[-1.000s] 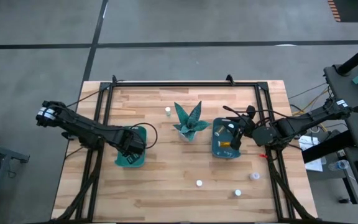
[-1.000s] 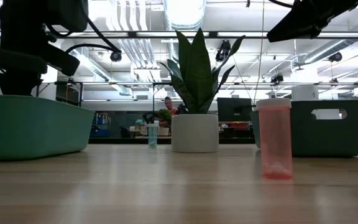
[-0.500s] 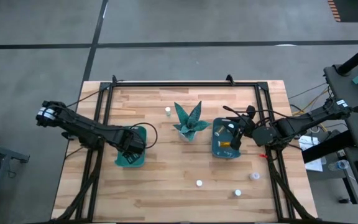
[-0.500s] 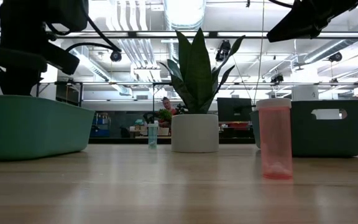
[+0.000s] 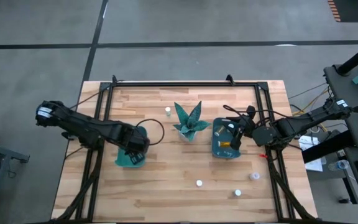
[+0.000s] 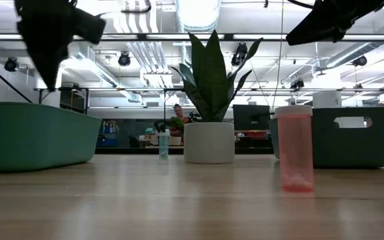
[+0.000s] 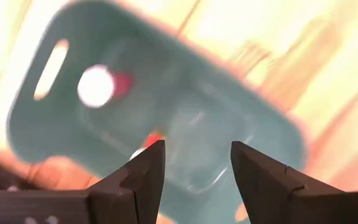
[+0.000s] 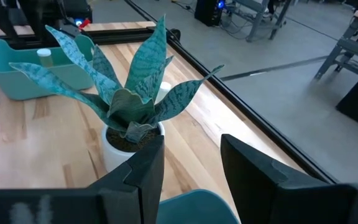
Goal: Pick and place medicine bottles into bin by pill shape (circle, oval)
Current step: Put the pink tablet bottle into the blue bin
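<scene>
The left gripper point(image 7: 194, 168) hung above the left teal bin point(image 5: 129, 158) with its jaws parted and nothing between them; below them, inside that bin, lay a white-capped bottle point(image 7: 97, 86) and one more by the near wall point(image 7: 143, 148). The right gripper point(image 8: 190, 165) hovered over the right teal bin point(image 5: 224, 148), jaws likewise apart and empty, facing the potted plant point(image 5: 189, 122) that stood between the two bins. Bottles lay in the right bin, among them an amber one point(image 5: 235, 144). On the counter point(image 5: 166, 186), one bottle point(image 5: 168, 111) stood just behind the plant to its left; three more stood well in front of the plant: point(image 5: 199, 183), point(image 5: 237, 193) and point(image 5: 255, 177). The low view showed an orange bottle point(image 6: 295, 148) upright in front of the right bin
</scene>
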